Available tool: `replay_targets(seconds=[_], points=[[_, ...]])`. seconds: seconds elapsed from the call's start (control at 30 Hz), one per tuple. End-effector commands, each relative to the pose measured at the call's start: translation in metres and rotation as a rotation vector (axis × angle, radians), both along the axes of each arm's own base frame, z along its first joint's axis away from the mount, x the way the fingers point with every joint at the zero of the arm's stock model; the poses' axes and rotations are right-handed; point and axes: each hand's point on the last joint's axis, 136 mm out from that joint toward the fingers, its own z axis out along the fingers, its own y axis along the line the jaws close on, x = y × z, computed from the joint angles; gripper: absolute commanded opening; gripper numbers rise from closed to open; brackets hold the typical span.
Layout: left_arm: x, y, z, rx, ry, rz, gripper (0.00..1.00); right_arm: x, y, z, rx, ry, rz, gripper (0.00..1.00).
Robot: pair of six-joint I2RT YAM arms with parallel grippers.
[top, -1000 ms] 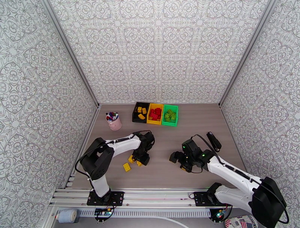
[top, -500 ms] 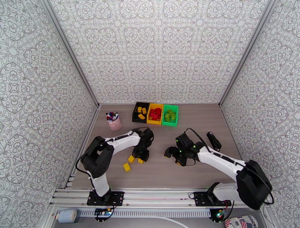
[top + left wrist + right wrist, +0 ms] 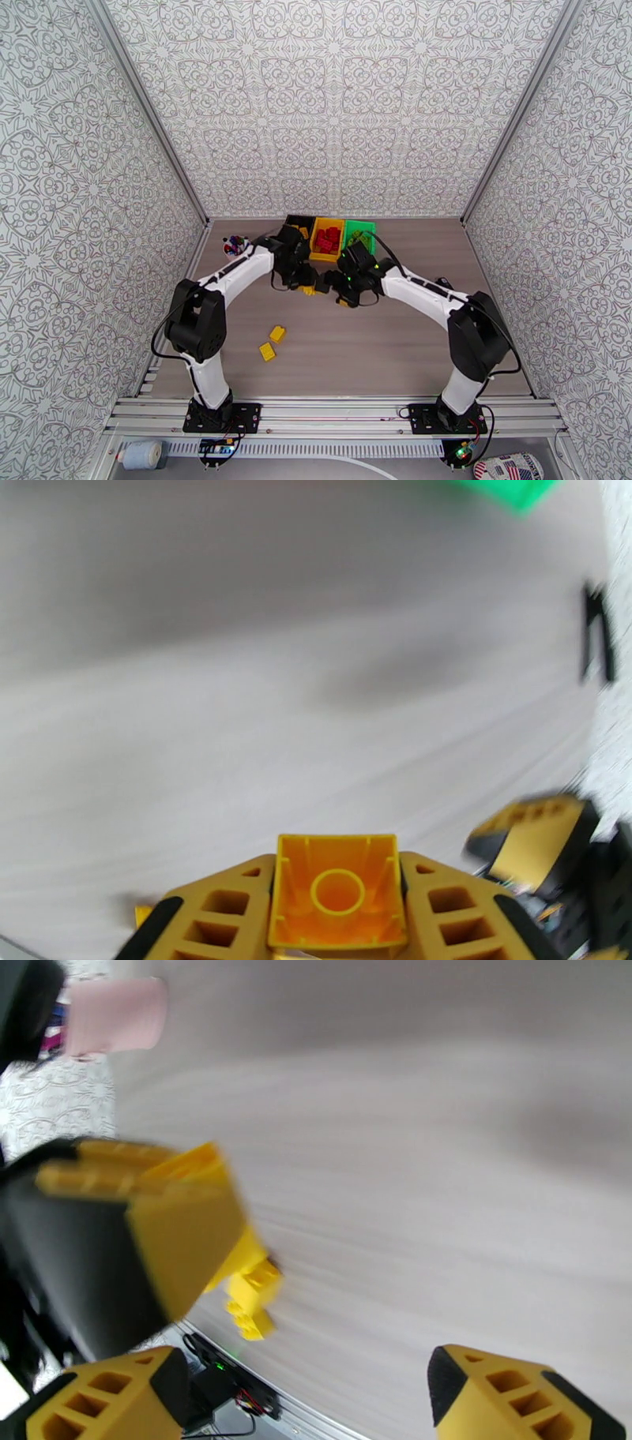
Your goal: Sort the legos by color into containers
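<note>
Grey wood-grain table (image 3: 395, 355). Pink cup (image 3: 237, 251) with pens stands far left, near the wall and partly hidden. Patterned wall panels (image 3: 332, 103) on three sides. Metal rail (image 3: 332, 414) runs along the near edge. Below it, a white roll (image 3: 142, 455) at left and a flag-printed item (image 3: 505, 467) at right. Small black object (image 3: 596, 634) by the wall, blurred.

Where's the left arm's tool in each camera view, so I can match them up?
Top external: left tool mid-table, facing the right tool.
Left wrist: left tool bottom centre, shut on a yellow brick.
Right wrist: left tool blurred at the left edge.
Shared landmark: the grey table.
</note>
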Motion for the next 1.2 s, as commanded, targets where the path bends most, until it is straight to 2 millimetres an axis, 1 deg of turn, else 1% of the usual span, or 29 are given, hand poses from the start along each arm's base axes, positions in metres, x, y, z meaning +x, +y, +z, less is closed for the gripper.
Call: replay_targets(seconds=[0.0, 0.13, 0.27, 0.33, 0.37, 0.43, 0.53, 0.67, 0.7, 0.77, 0.83, 0.87, 1.0, 1.1, 1.17], points=[[0.044, 0.005, 0.020, -0.115, -0.026, 0.123, 0.35, 0.003, -0.004, 0.009, 0.004, -0.002, 0.018, 0.84], [0.089, 0.022, 0.037, -0.119, -0.085, 0.212, 0.36, 0.009, -0.025, 0.004, 0.014, 0.019, -0.004, 0.84], [0.130, 0.035, 0.045, -0.095, -0.138, 0.269, 0.36, 0.010, -0.047, 0.001, 0.011, 0.035, -0.028, 0.84], [0.148, 0.041, 0.049, -0.092, -0.156, 0.296, 0.36, 0.011, -0.055, 0.001, 0.008, 0.037, -0.039, 0.84], [0.159, 0.044, 0.054, -0.096, -0.176, 0.311, 0.36, 0.013, -0.058, 0.002, 0.008, 0.037, -0.045, 0.84], [0.174, 0.051, 0.048, -0.080, -0.183, 0.339, 0.36, 0.014, -0.061, 0.004, 0.009, 0.033, -0.050, 0.84], [0.195, 0.061, 0.048, -0.079, -0.207, 0.379, 0.38, 0.017, -0.065, 0.008, 0.011, 0.029, -0.063, 0.84], [0.213, 0.067, 0.036, -0.079, -0.208, 0.398, 0.44, 0.017, -0.067, 0.014, 0.011, 0.022, -0.070, 0.85], [0.214, 0.066, 0.035, -0.081, -0.205, 0.397, 0.47, 0.016, -0.067, 0.016, 0.010, 0.020, -0.071, 0.84], [0.218, 0.065, 0.035, -0.094, -0.208, 0.389, 0.57, 0.014, -0.070, 0.018, 0.005, 0.016, -0.073, 0.85], [0.216, 0.062, 0.041, -0.098, -0.216, 0.377, 0.67, 0.011, -0.072, 0.019, 0.005, 0.016, -0.079, 0.84], [0.214, 0.060, 0.046, -0.100, -0.224, 0.366, 0.69, 0.009, -0.073, 0.018, 0.006, 0.020, -0.083, 0.85], [0.198, 0.053, 0.068, -0.076, -0.259, 0.311, 0.71, 0.004, -0.074, 0.015, 0.016, 0.029, -0.094, 0.85], [0.176, 0.048, 0.081, -0.019, -0.280, 0.260, 0.71, 0.000, -0.073, 0.010, 0.018, 0.040, -0.086, 0.85], [0.157, 0.046, 0.082, 0.028, -0.281, 0.223, 0.72, -0.001, -0.068, 0.009, 0.020, 0.036, -0.069, 0.86]])
